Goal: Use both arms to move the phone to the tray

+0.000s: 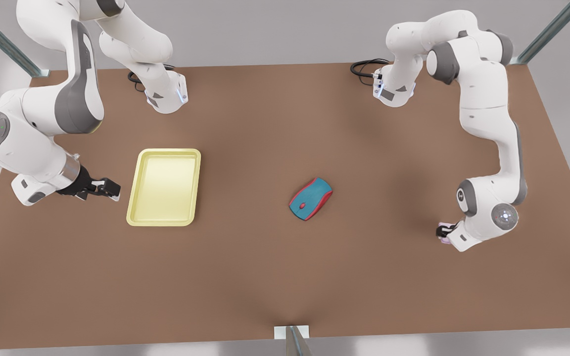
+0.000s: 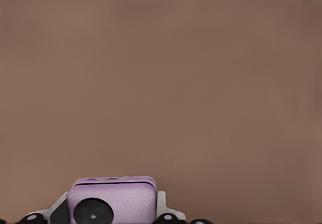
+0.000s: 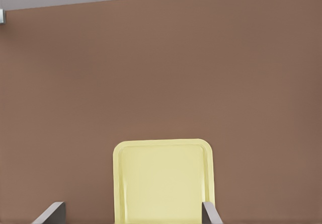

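1. The left gripper [image 1: 444,234], low near the brown table's [image 1: 275,277] edge at the front view's right, is clamped on the small pale pink squarish phone [image 2: 112,199].
2. The right gripper [image 1: 109,190] hovers beside the pale yellow rectangular tray [image 1: 139,184] near the opposite edge, fingers apart.
3. A teal-and-red computer mouse [image 1: 310,198] lies mid-table.

Pale yellow tray [image 3: 163,181] lying flat on the brown table [image 3: 161,73], rim raised and corners rounded. Two grey fingertips [image 3: 50,214] of the right gripper [image 3: 132,215] stand apart, flanking the tray's near end.
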Available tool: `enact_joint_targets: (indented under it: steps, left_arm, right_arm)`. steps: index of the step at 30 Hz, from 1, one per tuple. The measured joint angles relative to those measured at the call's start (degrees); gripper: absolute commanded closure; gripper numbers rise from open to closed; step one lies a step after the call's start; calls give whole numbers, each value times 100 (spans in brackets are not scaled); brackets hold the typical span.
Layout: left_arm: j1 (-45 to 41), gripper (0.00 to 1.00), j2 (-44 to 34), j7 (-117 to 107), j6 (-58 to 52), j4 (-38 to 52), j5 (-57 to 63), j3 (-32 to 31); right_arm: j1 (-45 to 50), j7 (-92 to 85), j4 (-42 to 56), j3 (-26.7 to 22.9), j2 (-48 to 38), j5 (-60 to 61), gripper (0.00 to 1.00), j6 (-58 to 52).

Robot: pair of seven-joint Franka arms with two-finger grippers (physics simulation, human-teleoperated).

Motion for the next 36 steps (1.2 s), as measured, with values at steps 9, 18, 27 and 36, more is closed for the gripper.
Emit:
enact_joint_targets:
  steps: [9, 18, 27, 36]
  left_arm:
    - [-2272, 22, 136, -1176, -1262, 1328, -168, -41]
    - [-4172, 22, 1145, -2995, -1607, 3001, -1012, -243]
    - [-4684, 22, 2383, -4449, -379, 3696, -1089, -382]
    - [-4653, 0, 2437, -5385, 15, 3711, -864, -282]
  right_arm:
    - [1, 5, 1, 0, 39, -6, 0, 28]
    - [0, 27, -17, 1, 134, -9, 0, 136]
    - [-1, 46, -1, 1, 286, -15, 0, 237]
    - [242, 126, 15, 2, 516, -22, 0, 427]
